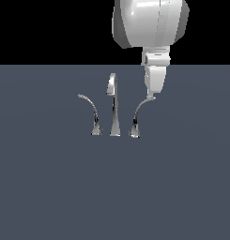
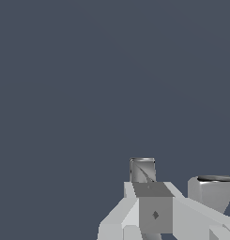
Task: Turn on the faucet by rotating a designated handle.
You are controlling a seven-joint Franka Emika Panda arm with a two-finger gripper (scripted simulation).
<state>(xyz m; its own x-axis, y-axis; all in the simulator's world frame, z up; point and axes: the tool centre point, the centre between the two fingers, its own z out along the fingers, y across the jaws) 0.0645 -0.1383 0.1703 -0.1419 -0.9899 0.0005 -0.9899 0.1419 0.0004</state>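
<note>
Dark grey floor [image 1: 50, 187] carries the faucet [image 1: 114, 105] – the end effector [image 1: 152, 96] touches the handle [image 1: 139, 112] tip, seemingly to push it round – grip state unclear.

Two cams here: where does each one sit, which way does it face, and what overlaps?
Exterior view: off the arm, slightly raised, looking level-ish across the floor at the faucet; the arm's white wrist and the tool come down from the top onto the tip of the handle.
Wrist view: mounted on the wrist, looking along the tool at bare grey floor; two fingers show at the frame edge.
Shared: the tool and the floor; I cannot pick out the faucet with certainty in the wrist view.
</note>
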